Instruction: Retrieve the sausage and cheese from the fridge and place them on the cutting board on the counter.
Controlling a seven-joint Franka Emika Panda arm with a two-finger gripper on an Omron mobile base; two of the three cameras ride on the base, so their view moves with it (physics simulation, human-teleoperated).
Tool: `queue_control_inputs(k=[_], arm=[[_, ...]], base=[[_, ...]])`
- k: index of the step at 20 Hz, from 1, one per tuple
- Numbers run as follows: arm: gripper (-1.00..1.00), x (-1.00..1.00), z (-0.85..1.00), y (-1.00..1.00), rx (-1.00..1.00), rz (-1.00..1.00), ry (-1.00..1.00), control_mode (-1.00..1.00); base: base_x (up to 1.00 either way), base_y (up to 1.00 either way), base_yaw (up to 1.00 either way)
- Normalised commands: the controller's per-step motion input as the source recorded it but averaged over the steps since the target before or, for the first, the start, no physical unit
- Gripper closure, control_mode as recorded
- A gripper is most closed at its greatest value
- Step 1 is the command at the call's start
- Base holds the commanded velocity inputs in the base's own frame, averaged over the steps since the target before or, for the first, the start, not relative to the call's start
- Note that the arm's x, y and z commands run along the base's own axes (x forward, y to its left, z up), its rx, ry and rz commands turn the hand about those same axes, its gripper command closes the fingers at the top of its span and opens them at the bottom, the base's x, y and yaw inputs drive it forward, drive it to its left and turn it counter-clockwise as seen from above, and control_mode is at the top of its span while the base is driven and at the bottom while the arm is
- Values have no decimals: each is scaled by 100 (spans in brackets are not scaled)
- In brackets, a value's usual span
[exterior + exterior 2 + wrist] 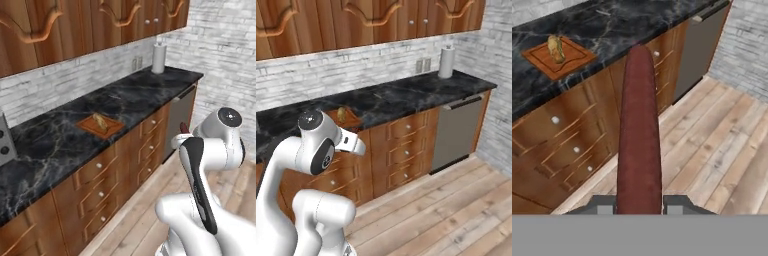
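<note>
My gripper (639,207) is shut on the sausage (639,130), a dark red-brown stick that points out from between the fingers toward the counter (612,25). Its tip (184,128) peeks above my hand over the floor, in front of the drawers. The cheese (556,48), a small yellowish lump, lies on the reddish-brown cutting board (572,62) on the black marble counter (125,97). Both base views show that cheese (100,121) (342,114) on the board (112,128) (352,120). The fridge is out of view.
Brown drawers with round knobs (100,180) run under the counter, with a grey dishwasher (458,132) to their right. A paper towel roll (158,57) stands at the counter's far end. A toaster oven edge (4,142) is at the left. Wooden floor (446,215) lies open on the right.
</note>
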Motion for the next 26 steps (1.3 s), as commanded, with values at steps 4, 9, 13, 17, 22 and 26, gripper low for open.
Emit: queue_control_inputs(k=[4,9,13,17,22,26], arm=[[100,0,0,0,0,0,0,100],[100,0,0,0,0,0,0,100],[100,0,0,0,0,0,0,100],[100,0,0,0,0,0,0,100],[100,0,0,0,0,0,0,100],[100,0,0,0,0,0,0,100]], base=[[82,-8,19],[85,-1,21],[76,-2,37],[77,-5,34],[65,-13,37],[40,-30,42]])
